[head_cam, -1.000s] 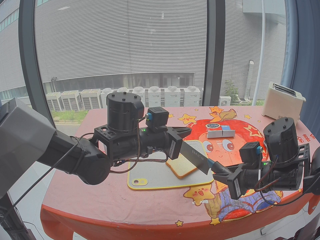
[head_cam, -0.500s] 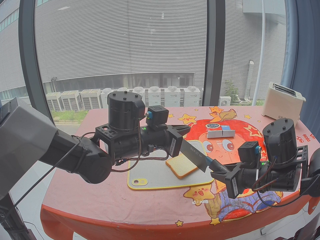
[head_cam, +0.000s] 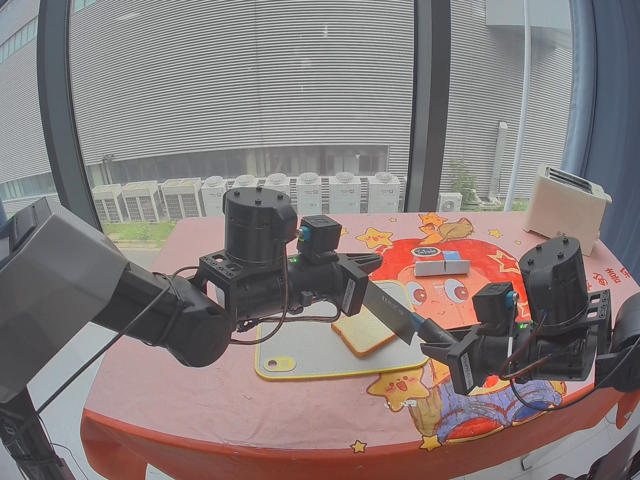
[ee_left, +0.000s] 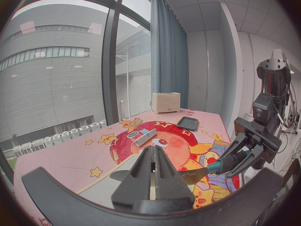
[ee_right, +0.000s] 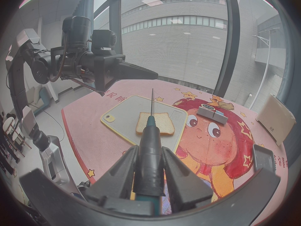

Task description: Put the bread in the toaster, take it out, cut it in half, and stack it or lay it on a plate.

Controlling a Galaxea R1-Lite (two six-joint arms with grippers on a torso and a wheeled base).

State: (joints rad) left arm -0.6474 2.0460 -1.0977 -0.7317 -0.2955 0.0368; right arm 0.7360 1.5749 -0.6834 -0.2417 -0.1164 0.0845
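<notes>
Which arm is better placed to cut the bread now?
Right. The right end effector is shut on the knife, blade poised over the bread slice on the cutting board. The left end effector is shut and holds no tool.

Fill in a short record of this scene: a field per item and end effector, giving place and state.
bread: one whole slice, flat on the cutting board
knife: held by its handle, blade over the bread; contact unclear
right end effector: shut on the knife
left end effector: shut, above the cutting board
toaster: far right corner of the table
dark tray: on the table near the toaster
</notes>
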